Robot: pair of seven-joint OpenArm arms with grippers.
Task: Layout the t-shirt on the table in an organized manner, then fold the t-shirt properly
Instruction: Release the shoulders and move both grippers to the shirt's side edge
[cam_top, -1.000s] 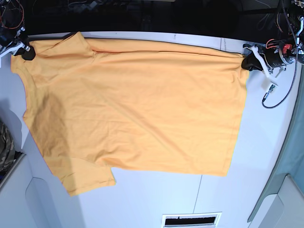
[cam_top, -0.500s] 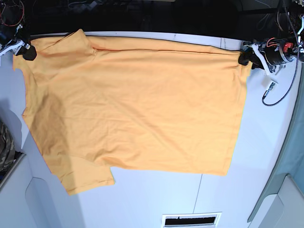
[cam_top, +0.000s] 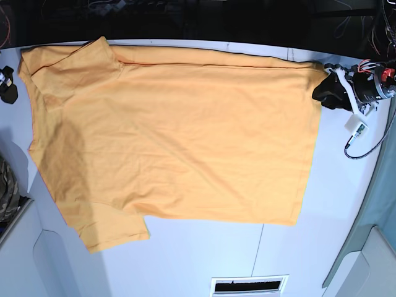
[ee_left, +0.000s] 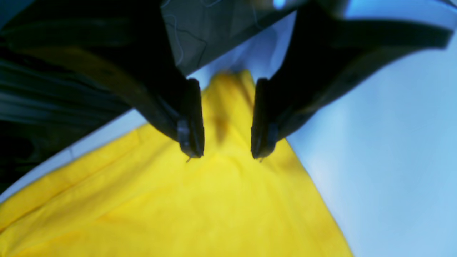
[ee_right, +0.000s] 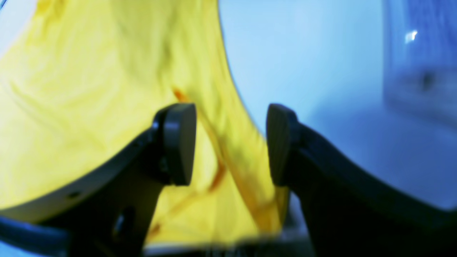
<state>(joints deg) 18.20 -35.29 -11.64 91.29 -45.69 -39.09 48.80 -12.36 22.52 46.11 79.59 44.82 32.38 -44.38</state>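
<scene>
- Desk (cam_top: 204, 266): wide matte white top with thin dark seams; dark clutter and cables beyond its far edge.
- T-shirt (cam_top: 179, 136): orange-yellow, spread flat across most of the desk. One long edge runs along the far side; a sleeve juts out near the front on the base view's left. Light wrinkles only.
- Left pincer (cam_top: 327, 91): at the shirt's far corner on the base view's right. In its wrist view (ee_left: 226, 142) the jaws stand apart with a peak of cloth between them; neither pad appears to press the fabric.
- Right pincer (cam_top: 7, 90): just off the shirt's edge on the base view's left. Wrist view (ee_right: 231, 142) is blurred, but the jaws stand clearly apart over the hem, gripping nothing.
- Step, as judged: layout essentially done, corners released; folding not yet begun.
- Next move, as judged: both arms re-grip along one side (sleeve and hem) and carry it over toward the middle, jaws fully clamped before lifting.
- Risk: the far edge lies close to the desk's rim; a dragged lift could pull cloth off it.
</scene>
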